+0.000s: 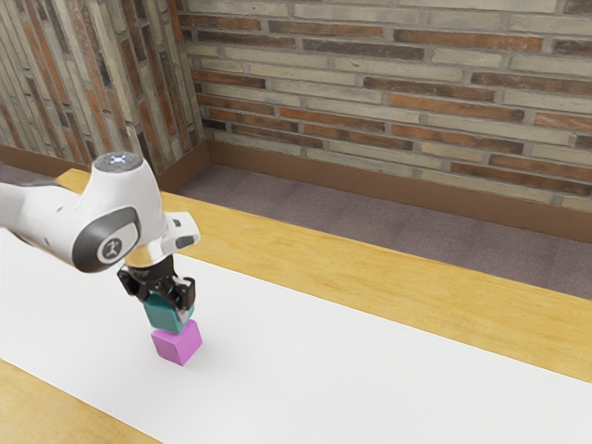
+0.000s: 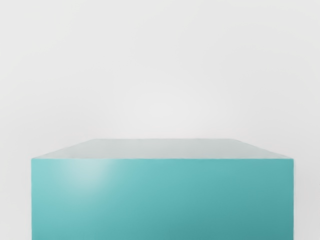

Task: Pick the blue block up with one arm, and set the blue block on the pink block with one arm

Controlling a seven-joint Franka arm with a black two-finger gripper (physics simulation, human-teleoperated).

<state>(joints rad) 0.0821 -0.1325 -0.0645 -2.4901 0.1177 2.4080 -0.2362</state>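
Black two-finger claw [image 1: 166, 294] clamped on teal-blue rigid block [image 1: 165, 317], fingers on opposite side faces near top. Block directly atop pink block [image 1: 178, 345], apparently touching. Judged light, stiff, smooth; flat parallel sides give best hold.

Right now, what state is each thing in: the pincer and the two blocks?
pincer: shut on the blue block, one finger at each side.
blue block: level, held in the pincer, directly over the pink block; whether the two touch cannot be told.
pink block: flat on the white mat, under the blue block, free of the pincer.
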